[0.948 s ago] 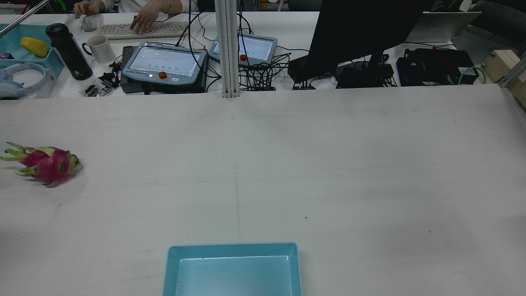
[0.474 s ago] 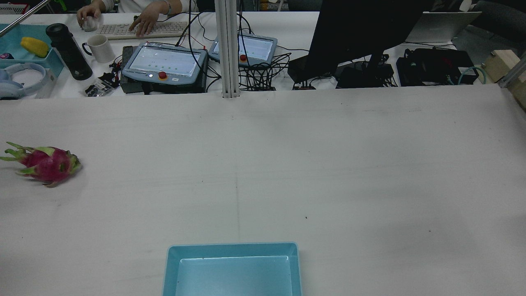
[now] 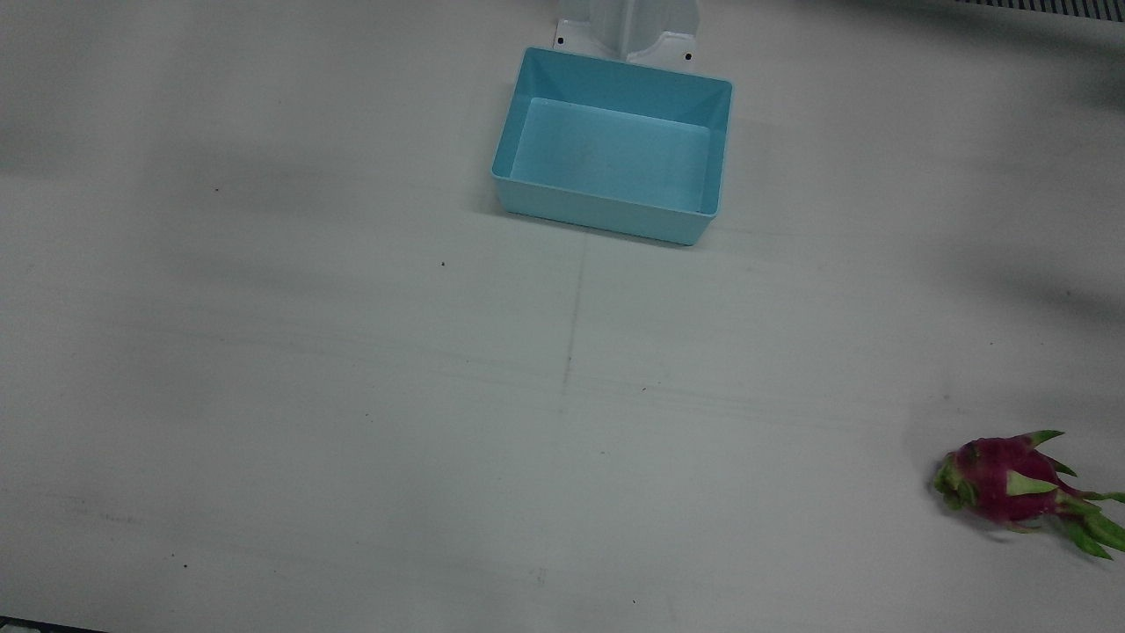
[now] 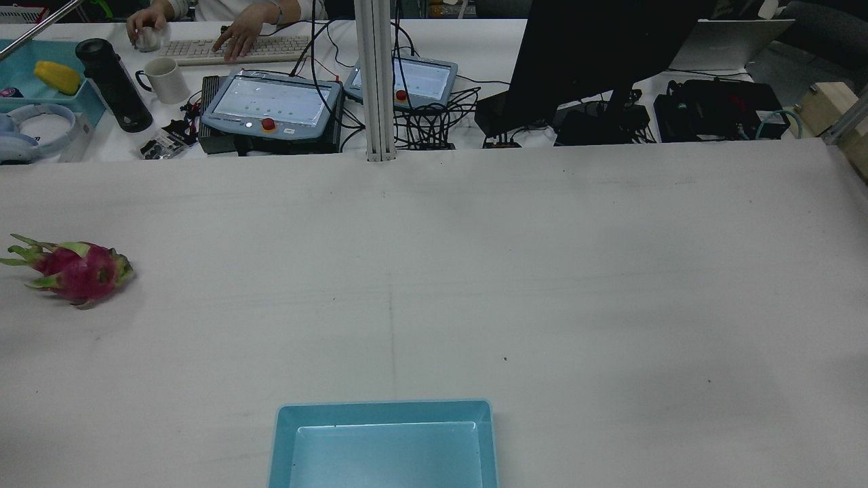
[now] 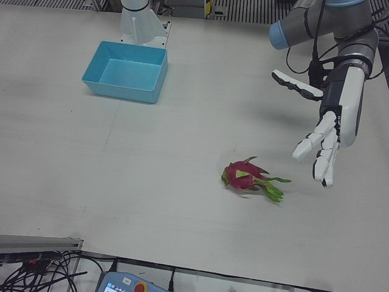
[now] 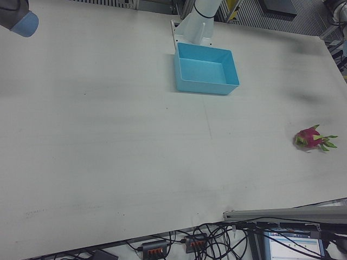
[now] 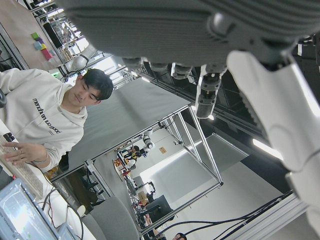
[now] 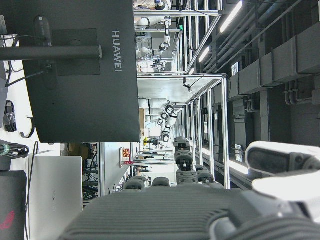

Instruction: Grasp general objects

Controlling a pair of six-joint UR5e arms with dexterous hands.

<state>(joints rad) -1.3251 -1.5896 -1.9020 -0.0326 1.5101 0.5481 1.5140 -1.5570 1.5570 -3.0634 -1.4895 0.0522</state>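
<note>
Work table (image 4: 542,271): broad, white, matte; a faint pencil line runs down its middle, with scattered specks and soft shadows.

Operators' desk (image 4: 475,81): along the far edge in the rear view, beyond an upright aluminium post (image 4: 377,81). It carries a large black monitor (image 4: 597,54) seen from behind, two teach pendants (image 4: 271,105) with red stop buttons, a tangle of black cables (image 4: 434,122), a keyboard (image 4: 230,49) under a person's hand (image 4: 237,30), a white mug (image 4: 166,78), a black bottle (image 4: 112,85) and pale headphones (image 4: 34,132).

Room: my hand cameras look up at ceiling trusses, strip lights and further robot cells.

Blue bin (image 3: 611,145): rectangular, open-topped, nothing in it, at the near edge of the table before the pedestal (image 5: 140,21).

My left hand (image 5: 328,131): raised above the table, palm downward, fingers (image 5: 322,161) spread apart and holding nothing; beside the fruit, not touching it.

My right hand (image 8: 200,210): its back, several dark fingertips and the white thumb show in its own camera; its fingers stand spread.

Dragon fruit (image 5: 249,178): magenta with green scales, lying on its side on the left half of the table, well apart from the bin. Nothing lies between it and my left hand.
</note>
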